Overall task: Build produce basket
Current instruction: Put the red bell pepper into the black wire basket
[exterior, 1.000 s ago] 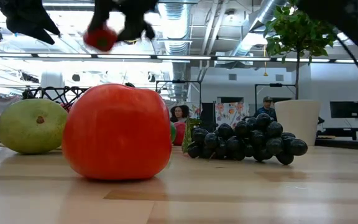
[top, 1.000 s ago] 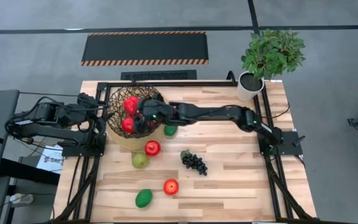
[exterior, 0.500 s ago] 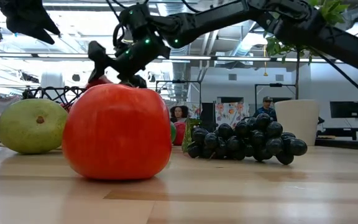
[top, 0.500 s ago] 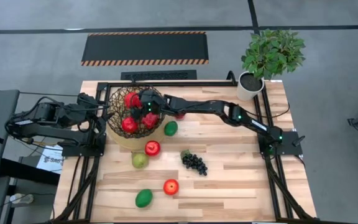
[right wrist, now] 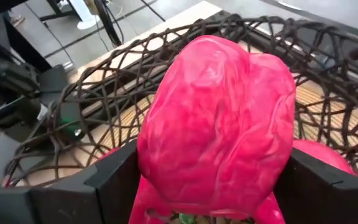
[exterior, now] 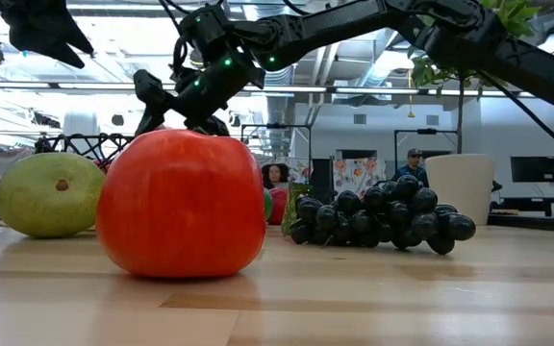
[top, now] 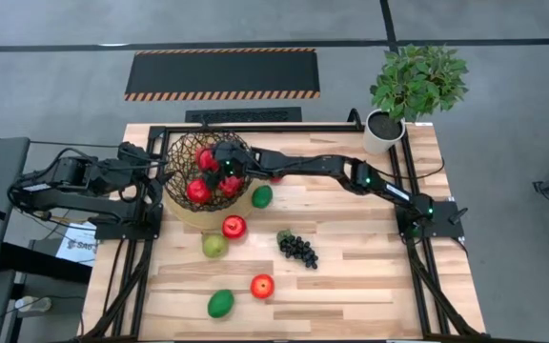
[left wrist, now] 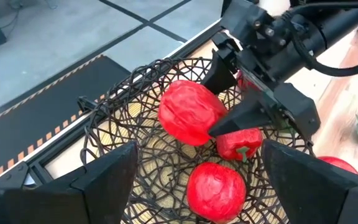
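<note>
While over the basket (top: 187,157), the right gripper (left wrist: 225,99) clamps a red pepper (right wrist: 219,137)

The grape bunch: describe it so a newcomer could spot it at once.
On the wooden table, look right of the dark woven basket and toward the front edge. The grape bunch lies alone there, the only dark purple, knobbly cluster among smooth red and green fruit.

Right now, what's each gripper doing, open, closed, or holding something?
Left gripper: open, empty, waiting beside the basket.
Right gripper: closed on a red pepper over the basket.
</note>
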You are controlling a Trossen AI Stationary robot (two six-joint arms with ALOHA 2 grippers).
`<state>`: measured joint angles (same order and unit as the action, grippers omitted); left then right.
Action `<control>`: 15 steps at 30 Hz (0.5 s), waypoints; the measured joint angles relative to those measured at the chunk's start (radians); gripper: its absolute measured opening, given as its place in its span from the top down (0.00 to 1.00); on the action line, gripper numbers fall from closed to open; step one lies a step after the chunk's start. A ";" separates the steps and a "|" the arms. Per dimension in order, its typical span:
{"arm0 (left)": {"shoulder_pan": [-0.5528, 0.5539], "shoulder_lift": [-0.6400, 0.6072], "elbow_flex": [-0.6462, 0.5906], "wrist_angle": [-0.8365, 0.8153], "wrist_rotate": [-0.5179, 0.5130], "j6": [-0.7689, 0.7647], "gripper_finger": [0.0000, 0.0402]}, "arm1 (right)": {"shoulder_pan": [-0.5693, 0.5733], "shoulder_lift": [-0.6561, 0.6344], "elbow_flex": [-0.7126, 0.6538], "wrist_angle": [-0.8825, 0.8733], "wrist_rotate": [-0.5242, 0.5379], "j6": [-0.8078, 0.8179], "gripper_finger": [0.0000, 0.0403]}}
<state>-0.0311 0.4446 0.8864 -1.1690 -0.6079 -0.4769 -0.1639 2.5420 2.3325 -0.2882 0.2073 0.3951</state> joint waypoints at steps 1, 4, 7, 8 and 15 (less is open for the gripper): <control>0.000 0.000 0.000 0.000 0.000 -0.003 0.18 | 0.000 0.000 0.000 -0.005 0.000 0.000 0.21; 0.000 0.000 0.000 0.000 0.000 -0.003 0.18 | 0.001 0.000 0.000 -0.041 0.000 -0.001 0.17; 0.000 0.000 0.000 0.000 0.000 -0.010 0.18 | 0.000 0.000 0.000 -0.060 0.000 -0.001 0.12; 0.000 0.000 0.000 0.000 0.000 -0.010 0.18 | 0.000 0.000 0.000 -0.063 0.000 -0.001 0.11; 0.000 0.000 0.000 0.000 -0.001 -0.010 0.18 | 0.000 0.000 0.000 -0.076 0.000 -0.013 0.07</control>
<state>-0.0312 0.4445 0.8864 -1.1694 -0.6090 -0.4866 -0.1642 2.5420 2.3325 -0.3637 0.2073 0.3824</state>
